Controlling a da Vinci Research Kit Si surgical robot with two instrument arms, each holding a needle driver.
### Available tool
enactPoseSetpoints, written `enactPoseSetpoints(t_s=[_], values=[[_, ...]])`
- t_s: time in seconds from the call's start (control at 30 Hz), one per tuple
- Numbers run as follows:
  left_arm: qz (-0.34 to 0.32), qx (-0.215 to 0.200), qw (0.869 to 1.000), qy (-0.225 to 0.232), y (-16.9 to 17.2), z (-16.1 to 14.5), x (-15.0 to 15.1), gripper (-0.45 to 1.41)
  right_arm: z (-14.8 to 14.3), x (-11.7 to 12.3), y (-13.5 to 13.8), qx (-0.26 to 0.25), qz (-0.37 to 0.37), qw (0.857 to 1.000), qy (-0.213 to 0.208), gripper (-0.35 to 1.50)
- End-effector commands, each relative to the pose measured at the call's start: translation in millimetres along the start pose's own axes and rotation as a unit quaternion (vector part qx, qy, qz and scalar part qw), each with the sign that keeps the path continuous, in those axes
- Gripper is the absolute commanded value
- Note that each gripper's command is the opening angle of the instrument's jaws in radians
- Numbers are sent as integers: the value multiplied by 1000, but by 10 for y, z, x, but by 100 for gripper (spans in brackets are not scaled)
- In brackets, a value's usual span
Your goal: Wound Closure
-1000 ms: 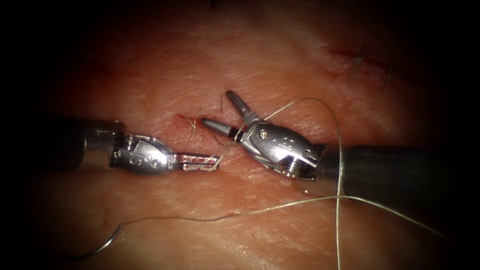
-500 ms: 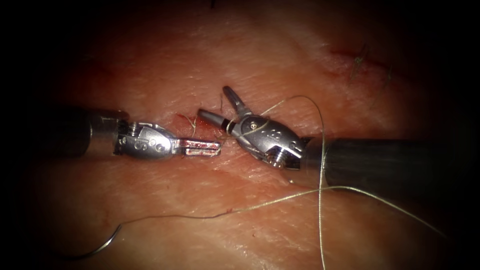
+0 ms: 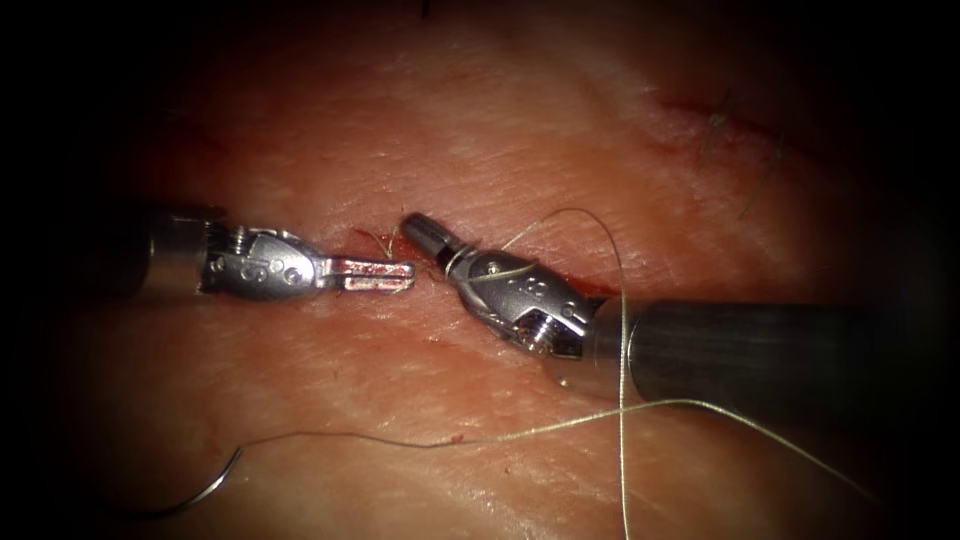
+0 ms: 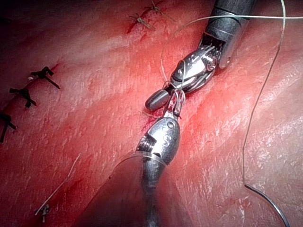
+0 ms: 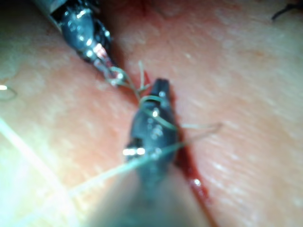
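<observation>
Knot-tying at cut (image 3: 375, 240). Left tool (image 3: 398, 273) clamped on thread (image 3: 560, 415). Right tool (image 3: 428, 235), thread looped around it, has closed its jaws, seemingly gripping the short tail. Needle (image 3: 200, 490) lies free on tissue (image 3: 520, 130), lower left. Next move presumably draws loop off and tightens knot.

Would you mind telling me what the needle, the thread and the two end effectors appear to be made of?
Needle: thin dark curved wire lying free on the tissue, probably steel.
Thread: fine, pale, slightly glossy strand, likely synthetic monofilament; it wraps the right end effector.
Left end effector: bright polished metal with glints, smeared with red fluid, shut on thread.
Right end effector: same polished metal with a darker tip.
</observation>
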Motion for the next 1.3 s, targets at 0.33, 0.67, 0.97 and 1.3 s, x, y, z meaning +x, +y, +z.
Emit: enactPoseSetpoints(t_s=[0.33, 0.67, 0.97, 1.3], values=[[-8, 1, 1000, -7, -1, -5, -13, -45, -40, 1, -28, 2, -41, 999, 14, -35], [-28, 10, 999, -22, -64, -20, -5, -45, -51, 0, -42, 2, -54, 998, 19, -35], [-29, 7, 998, -58, -145, -8, -16, -45, -59, 2, -55, 8, -65, 998, 24, -35], [-22, 7, 998, -62, -217, -4, 1, -45, -67, -11, -68, 22, -76, 997, 20, -35]])
